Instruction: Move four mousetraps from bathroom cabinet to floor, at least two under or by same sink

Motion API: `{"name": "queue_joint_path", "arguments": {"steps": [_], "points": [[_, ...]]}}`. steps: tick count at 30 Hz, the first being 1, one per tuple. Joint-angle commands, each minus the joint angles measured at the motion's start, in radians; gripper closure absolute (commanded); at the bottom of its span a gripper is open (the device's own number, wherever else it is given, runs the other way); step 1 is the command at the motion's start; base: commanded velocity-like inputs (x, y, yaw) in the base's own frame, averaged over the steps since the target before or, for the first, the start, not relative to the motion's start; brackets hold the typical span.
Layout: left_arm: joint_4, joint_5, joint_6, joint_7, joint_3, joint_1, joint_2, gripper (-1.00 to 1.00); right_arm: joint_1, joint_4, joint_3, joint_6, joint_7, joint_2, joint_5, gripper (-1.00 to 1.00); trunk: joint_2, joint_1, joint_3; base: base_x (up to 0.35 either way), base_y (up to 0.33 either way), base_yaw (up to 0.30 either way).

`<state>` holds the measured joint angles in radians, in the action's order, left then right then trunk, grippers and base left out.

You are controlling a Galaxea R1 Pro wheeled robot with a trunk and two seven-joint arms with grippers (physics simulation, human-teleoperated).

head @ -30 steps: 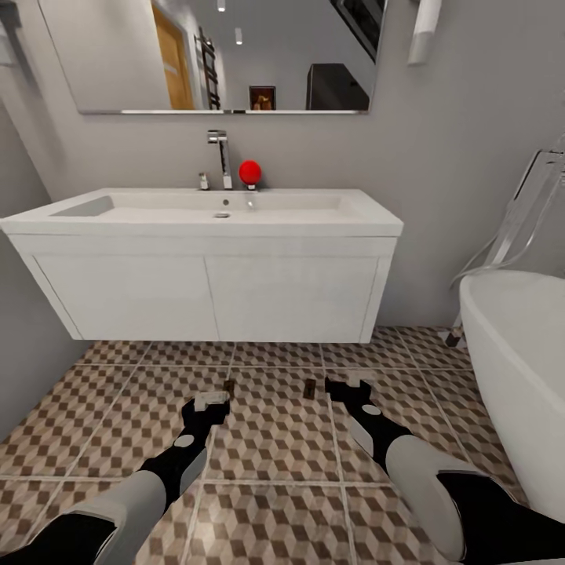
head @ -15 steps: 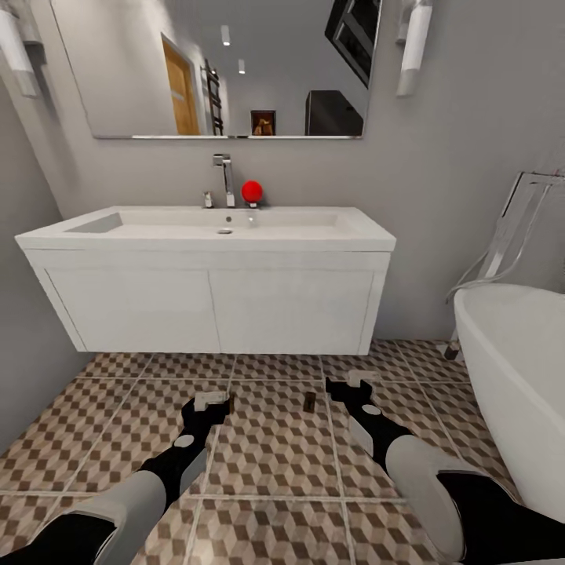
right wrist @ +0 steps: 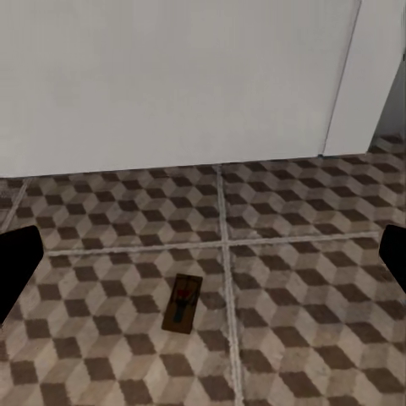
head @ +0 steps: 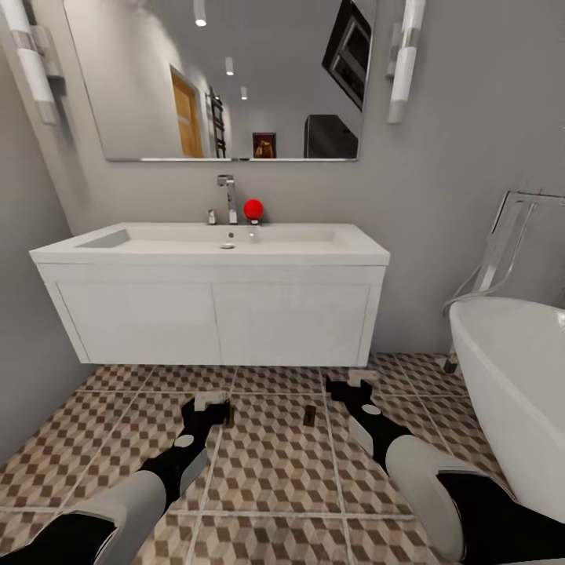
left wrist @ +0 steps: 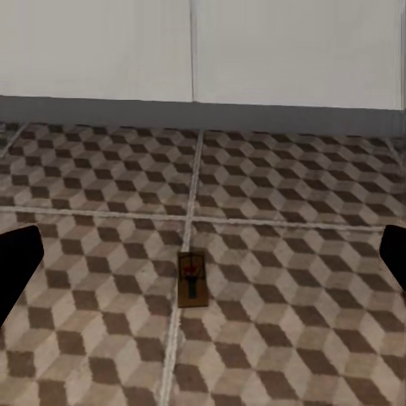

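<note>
Two mousetraps lie flat on the cube-patterned bathroom floor (head: 267,463), just in front of the white wall-hung bathroom sink (head: 212,302). One mousetrap (head: 230,413) sits right by my left gripper (head: 209,405); the left wrist view has this mousetrap (left wrist: 192,279) below and between the wide-apart dark fingertips (left wrist: 17,264). The other mousetrap (head: 310,417) lies left of my right gripper (head: 350,388); in the right wrist view that mousetrap (right wrist: 182,303) rests on the tiles, with the fingertips (right wrist: 394,252) spread wide. Both grippers are open and hold nothing. The cabinet is out of view.
A white oval bathtub (head: 514,384) stands at the right, close to my right arm. A grey wall (head: 27,377) closes the left side. On the basin sit a metal tap (head: 227,198) and a red ball (head: 253,209), under a large mirror (head: 227,78).
The whole head view has shifted: sink and mirror sit lower and slightly smaller in the picture, so the camera moved. Both arms keep their places, and both traps sit lower too.
</note>
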<state>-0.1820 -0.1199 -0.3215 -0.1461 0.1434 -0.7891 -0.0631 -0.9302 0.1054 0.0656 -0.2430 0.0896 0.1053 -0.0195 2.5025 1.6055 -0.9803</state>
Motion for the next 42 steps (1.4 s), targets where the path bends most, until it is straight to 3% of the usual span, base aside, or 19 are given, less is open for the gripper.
{"name": "queue_joint_path", "arguments": {"steps": [1,12,42], "points": [[0.001,-0.01,-0.004,-0.004,0.009,0.0,0.0,-1.0,-0.001,-0.001,0.006,-0.004,0.001,0.0,-0.002,-1.0,0.0,-0.001,0.003,0.0,0.0,0.0],[0.001,-0.011,-0.004,-0.005,0.008,-0.001,0.0,-1.0,-0.001,-0.001,0.006,-0.012,0.001,0.001,-0.002,-1.0,-0.003,-0.006,0.046,0.0,0.0,0.0],[0.0,-0.011,-0.005,-0.006,0.007,-0.001,0.0,-1.0,-0.001,-0.001,0.006,-0.018,0.001,0.001,-0.002,-1.0,-0.212,-0.121,0.14,0.0,0.0,0.0]]}}
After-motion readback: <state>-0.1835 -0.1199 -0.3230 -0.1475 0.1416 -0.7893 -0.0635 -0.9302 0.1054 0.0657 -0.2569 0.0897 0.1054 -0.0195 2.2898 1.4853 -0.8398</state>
